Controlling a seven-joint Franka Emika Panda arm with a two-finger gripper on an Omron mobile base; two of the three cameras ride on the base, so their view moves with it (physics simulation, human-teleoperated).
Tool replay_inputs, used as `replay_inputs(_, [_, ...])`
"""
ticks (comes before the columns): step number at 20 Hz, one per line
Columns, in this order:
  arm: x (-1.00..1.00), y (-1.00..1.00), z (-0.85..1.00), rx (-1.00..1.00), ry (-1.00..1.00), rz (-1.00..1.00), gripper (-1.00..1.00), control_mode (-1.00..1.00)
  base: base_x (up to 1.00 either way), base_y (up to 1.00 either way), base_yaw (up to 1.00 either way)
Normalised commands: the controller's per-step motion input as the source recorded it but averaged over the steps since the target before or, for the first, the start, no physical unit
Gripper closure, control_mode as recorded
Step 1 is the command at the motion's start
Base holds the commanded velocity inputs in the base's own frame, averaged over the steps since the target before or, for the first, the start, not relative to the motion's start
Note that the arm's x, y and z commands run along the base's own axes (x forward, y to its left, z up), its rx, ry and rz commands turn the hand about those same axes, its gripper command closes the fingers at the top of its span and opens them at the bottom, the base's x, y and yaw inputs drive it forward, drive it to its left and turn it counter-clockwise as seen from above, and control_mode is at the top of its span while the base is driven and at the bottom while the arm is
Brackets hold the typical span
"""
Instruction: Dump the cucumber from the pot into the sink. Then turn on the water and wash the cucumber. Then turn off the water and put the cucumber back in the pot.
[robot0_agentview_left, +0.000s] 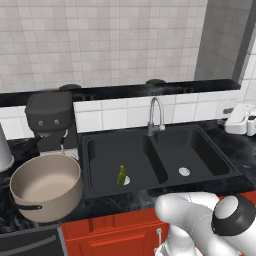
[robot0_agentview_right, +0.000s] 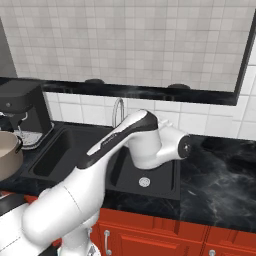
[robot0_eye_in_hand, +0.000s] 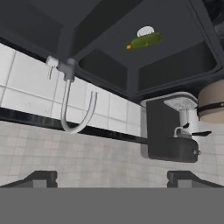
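Note:
The cucumber (robot0_agentview_left: 121, 175), a short yellowish-green stick, lies in the left basin of the black sink (robot0_agentview_left: 140, 150) beside the round drain. In the hand view, which is rolled upside down, the cucumber (robot0_eye_in_hand: 144, 40) rests by the drain and the sink (robot0_eye_in_hand: 109, 26) fills the top. The beige-grey pot (robot0_agentview_left: 50, 205) stands upright on the counter left of the sink, its pale inside bare. My gripper (robot0_eye_in_hand: 112, 179) is open, with nothing between its wide-apart fingertips (robot0_eye_in_hand: 41, 178), and looks from the right across the curved silver faucet (robot0_eye_in_hand: 74, 109) toward the pot (robot0_eye_in_hand: 212, 103).
A black coffee machine (robot0_agentview_left: 50, 120) stands behind the pot, against the tiled wall. Nothing sits on the counter right of the sink. My arm (robot0_agentview_right: 145, 140) reaches over the right basin. Red cabinet fronts run below the counter edge.

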Motion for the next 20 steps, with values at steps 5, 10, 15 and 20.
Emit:
replay_inputs(5, [0.34, 0.00, -0.06, 0.00, 0.00, 0.00, -1.00, -1.00, 0.00, 0.00, 0.00])
replay_inputs(10, [0.13, 0.00, -0.17, 0.00, 0.00, 0.00, -1.00, -1.00, 0.00, 0.00, 0.00])
replay_inputs(15, [0.01, 0.01, -0.32, 0.00, 0.00, 0.00, -1.00, -1.00, 0.00, 0.00, 0.00])
replay_inputs(20, [0.23, 0.05, -0.35, 0.00, 0.00, 0.00, -1.00, -1.00, 0.00, 0.00, 0.00])
